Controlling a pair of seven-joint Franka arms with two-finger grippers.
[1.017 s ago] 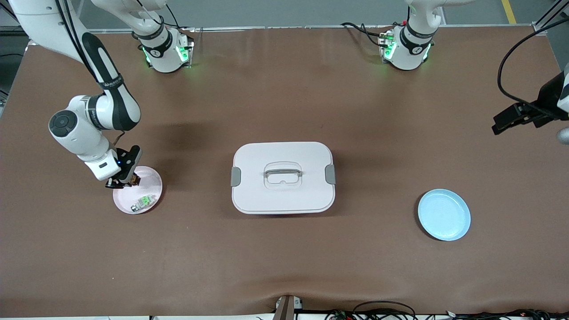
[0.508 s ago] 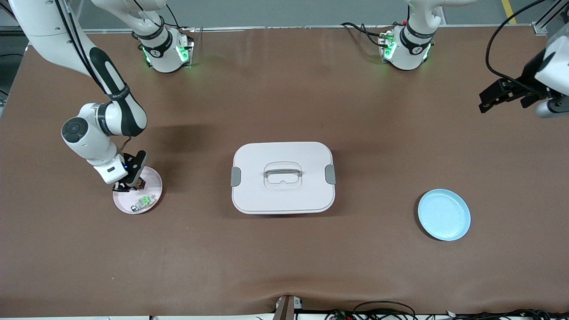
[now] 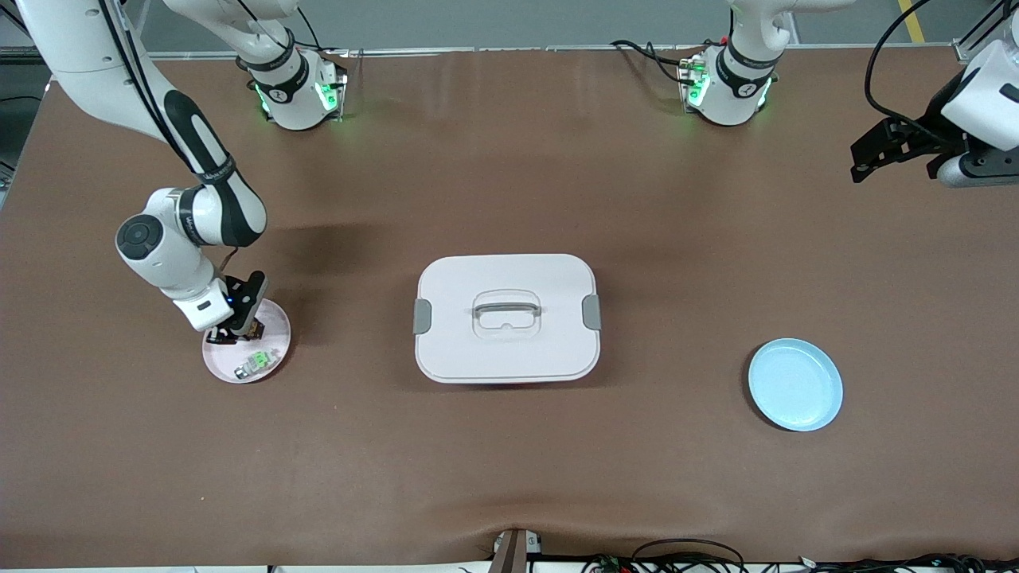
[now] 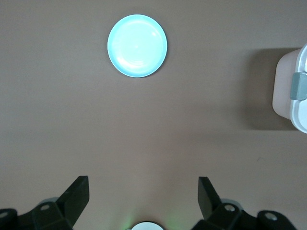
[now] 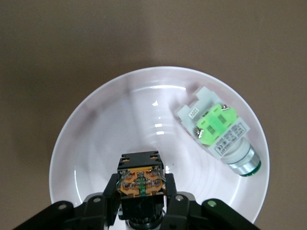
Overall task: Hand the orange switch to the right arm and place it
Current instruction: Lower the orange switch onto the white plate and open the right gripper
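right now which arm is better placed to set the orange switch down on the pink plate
Right. Its end effector is shut on the orange switch over the pink plate. The left end effector hangs open over bare table, far away.

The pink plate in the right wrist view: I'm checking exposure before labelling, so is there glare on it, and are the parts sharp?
Right wrist view: small white glints sit on the pink plate near its middle, hiding nothing; the orange switch in the right gripper and the green-and-silver part are sharp. Front view: both parts are too small for detail.

Matt brown table cover (image 3: 509, 461), glossy pink plate (image 5: 96, 139) (light glints), smooth plastic lidded box (image 3: 506, 350)
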